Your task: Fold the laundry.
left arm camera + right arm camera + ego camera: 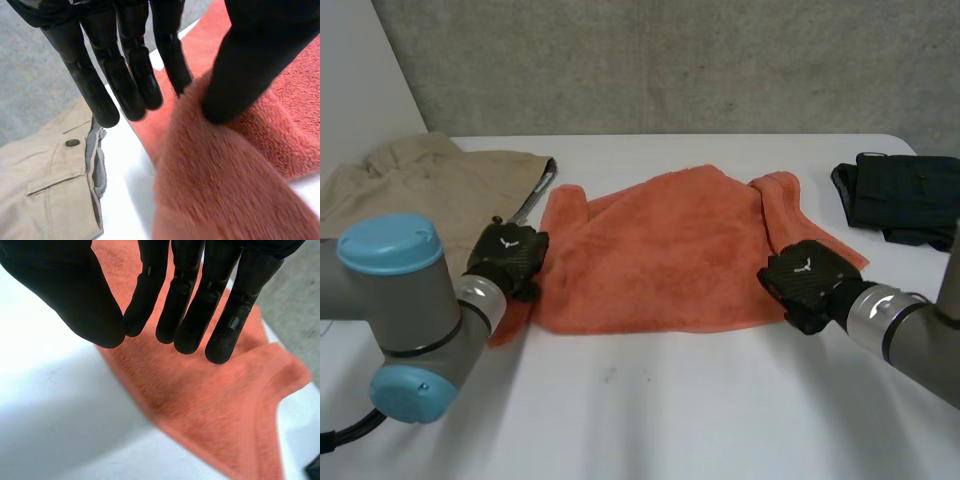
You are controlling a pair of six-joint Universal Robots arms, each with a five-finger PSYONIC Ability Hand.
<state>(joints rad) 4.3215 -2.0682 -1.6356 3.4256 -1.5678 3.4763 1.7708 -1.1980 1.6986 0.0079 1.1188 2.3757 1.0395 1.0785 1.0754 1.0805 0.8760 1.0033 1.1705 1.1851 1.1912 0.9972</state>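
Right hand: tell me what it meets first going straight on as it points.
Most likely the orange towel: the fingers of the right hand aim at it, though the gap is unclear.

The orange towel (660, 250) is thick terry cloth, its pile fluffy and matt, and shaggiest where it bunches at the thumb of the left hand (508, 258). That hand and the right hand (807, 283) are black, with a carbon-like weave on their backs and smooth, dully shining fingers (132, 75). At the towel's ten o'clock, the beige trousers (410, 180) are flat-woven matt cloth with a dull dark button (72, 142). At its three o'clock lies a dark garment (900, 200) of matt cloth. The white table (670, 420) is smooth and faintly glossy. The light-blue cap (390, 243) looks like smooth plastic. The grey wall (670, 60) is rough, like concrete.
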